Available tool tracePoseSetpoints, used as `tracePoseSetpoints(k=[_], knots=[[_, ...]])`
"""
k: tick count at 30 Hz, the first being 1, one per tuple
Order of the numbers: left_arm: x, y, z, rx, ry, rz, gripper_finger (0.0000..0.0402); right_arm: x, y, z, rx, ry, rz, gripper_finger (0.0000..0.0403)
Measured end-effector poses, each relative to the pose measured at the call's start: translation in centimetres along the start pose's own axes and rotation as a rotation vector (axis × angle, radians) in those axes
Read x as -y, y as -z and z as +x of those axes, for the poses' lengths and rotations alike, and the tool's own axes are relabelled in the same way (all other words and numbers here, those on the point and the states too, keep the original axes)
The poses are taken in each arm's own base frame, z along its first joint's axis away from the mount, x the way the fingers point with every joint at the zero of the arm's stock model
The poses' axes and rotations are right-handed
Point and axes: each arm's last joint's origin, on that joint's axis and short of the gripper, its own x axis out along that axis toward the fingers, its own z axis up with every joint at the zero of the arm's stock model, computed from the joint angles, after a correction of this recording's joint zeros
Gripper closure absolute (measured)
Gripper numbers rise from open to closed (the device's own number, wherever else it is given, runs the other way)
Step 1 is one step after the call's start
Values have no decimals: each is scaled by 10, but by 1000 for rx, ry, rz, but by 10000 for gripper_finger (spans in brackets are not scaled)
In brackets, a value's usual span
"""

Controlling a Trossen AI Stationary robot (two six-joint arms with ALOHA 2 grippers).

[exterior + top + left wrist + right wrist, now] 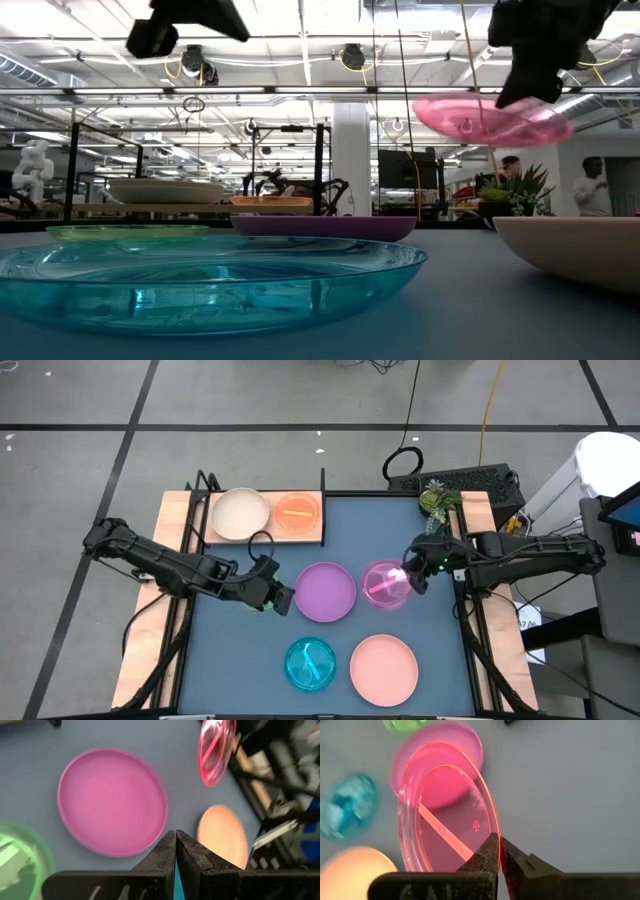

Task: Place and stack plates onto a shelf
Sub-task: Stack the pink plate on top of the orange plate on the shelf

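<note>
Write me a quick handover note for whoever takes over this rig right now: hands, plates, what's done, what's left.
Right hand: shut on the rim of the magenta plate, holding it tilted in the air above the table.
Left hand: shut, holding nothing, beside the purple plate.
Shelf: cream plate and orange plate sit on it side by side.
On the table: purple, teal plate, salmon plate, and a green plate by the left hand.
Left: shelve the magenta, then the four table plates, stacking them.
</note>
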Motion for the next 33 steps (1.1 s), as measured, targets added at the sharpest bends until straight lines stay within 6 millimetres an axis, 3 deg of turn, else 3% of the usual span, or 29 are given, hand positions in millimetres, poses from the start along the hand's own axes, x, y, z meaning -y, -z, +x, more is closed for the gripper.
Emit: tracePoseSetpoints(k=[8, 17, 21, 33], knots=[[6, -16, 3, 136, 56, -55, 371, -9, -15, -3, 149, -109, 163, 403], [18, -26, 0, 333, 118, -16, 245, -14, -27, -7, 302, -147, 292, 403], [19, -31, 0, 378, 122, -9, 210, -16, -35, -10, 396, -168, 363, 403], [29, -42, -3, 594, 119, 47, 204, -20, -56, -11, 617, -192, 448, 403]])
